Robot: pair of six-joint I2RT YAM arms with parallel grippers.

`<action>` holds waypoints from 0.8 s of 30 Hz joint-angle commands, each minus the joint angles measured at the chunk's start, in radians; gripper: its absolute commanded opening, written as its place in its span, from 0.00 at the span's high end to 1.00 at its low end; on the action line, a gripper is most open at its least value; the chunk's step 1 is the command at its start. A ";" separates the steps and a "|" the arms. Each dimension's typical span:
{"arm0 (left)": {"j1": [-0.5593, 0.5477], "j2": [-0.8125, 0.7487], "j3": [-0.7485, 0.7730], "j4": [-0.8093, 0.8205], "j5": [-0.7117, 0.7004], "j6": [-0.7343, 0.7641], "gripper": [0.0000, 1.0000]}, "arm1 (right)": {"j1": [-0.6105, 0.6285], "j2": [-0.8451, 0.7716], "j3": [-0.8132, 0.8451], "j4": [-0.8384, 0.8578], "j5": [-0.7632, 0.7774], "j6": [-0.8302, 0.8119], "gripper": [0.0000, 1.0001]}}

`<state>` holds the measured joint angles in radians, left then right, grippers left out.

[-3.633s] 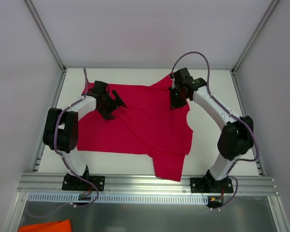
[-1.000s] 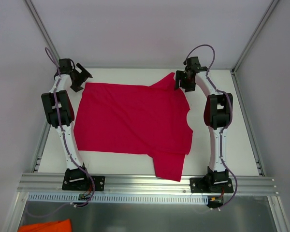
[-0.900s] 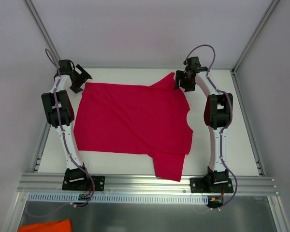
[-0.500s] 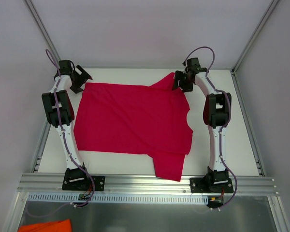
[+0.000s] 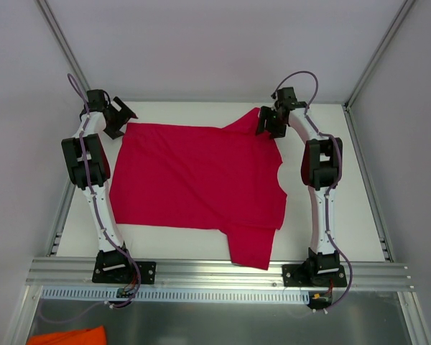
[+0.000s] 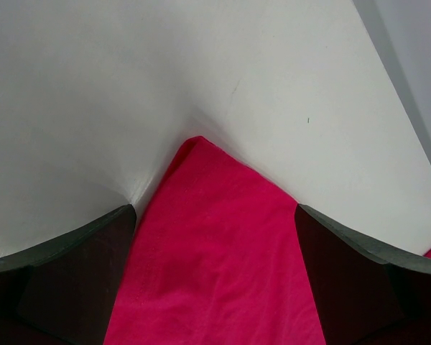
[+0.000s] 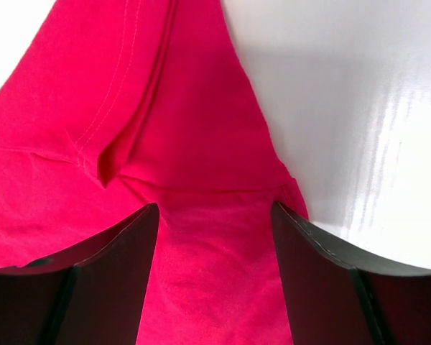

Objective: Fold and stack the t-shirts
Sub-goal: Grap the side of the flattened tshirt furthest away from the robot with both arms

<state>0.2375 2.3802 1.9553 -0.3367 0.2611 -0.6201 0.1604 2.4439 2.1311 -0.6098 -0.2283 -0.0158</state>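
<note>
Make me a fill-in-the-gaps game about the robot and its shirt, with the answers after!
The t-shirt is ____ in colour. The left tool is over the shirt's far-left ____. The right tool is over a short ____ of the shirt. The jaws of both tools are ____.
Missing words: red; corner; sleeve; open.

The t-shirt [image 5: 201,176] is plain crimson, the table [image 5: 345,215] white, the left pincer [image 5: 118,117] and right pincer [image 5: 267,125] black
</note>
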 commanded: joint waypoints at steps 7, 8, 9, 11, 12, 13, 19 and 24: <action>0.013 -0.003 0.027 -0.015 0.027 0.019 0.04 | -0.009 -0.046 0.053 0.044 0.109 -0.032 0.32; 0.016 -0.004 0.027 -0.013 0.027 0.022 0.04 | -0.009 -0.043 0.062 0.044 0.116 -0.035 0.32; 0.014 -0.004 0.027 -0.013 0.029 0.022 0.04 | -0.009 -0.043 0.066 0.045 0.121 -0.035 0.32; 0.017 -0.004 0.028 -0.015 0.032 0.023 0.04 | -0.007 -0.040 0.072 0.044 0.122 -0.035 0.32; 0.017 -0.004 0.028 -0.015 0.033 0.023 0.04 | -0.009 -0.030 0.078 0.036 0.122 -0.035 0.32; 0.019 -0.006 0.028 -0.016 0.033 0.025 0.04 | -0.009 -0.028 0.081 0.028 0.135 -0.036 0.32; 0.022 -0.003 0.033 -0.010 0.041 0.028 0.04 | -0.010 -0.102 -0.013 0.097 0.222 -0.067 0.32; 0.020 0.025 0.054 -0.030 0.058 0.017 0.07 | -0.010 -0.030 0.110 0.012 0.205 -0.081 0.32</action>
<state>0.2478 2.3867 1.9682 -0.3481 0.2874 -0.6136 0.1551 2.4344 2.1494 -0.5835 -0.0380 -0.0704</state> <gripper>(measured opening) 0.944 0.682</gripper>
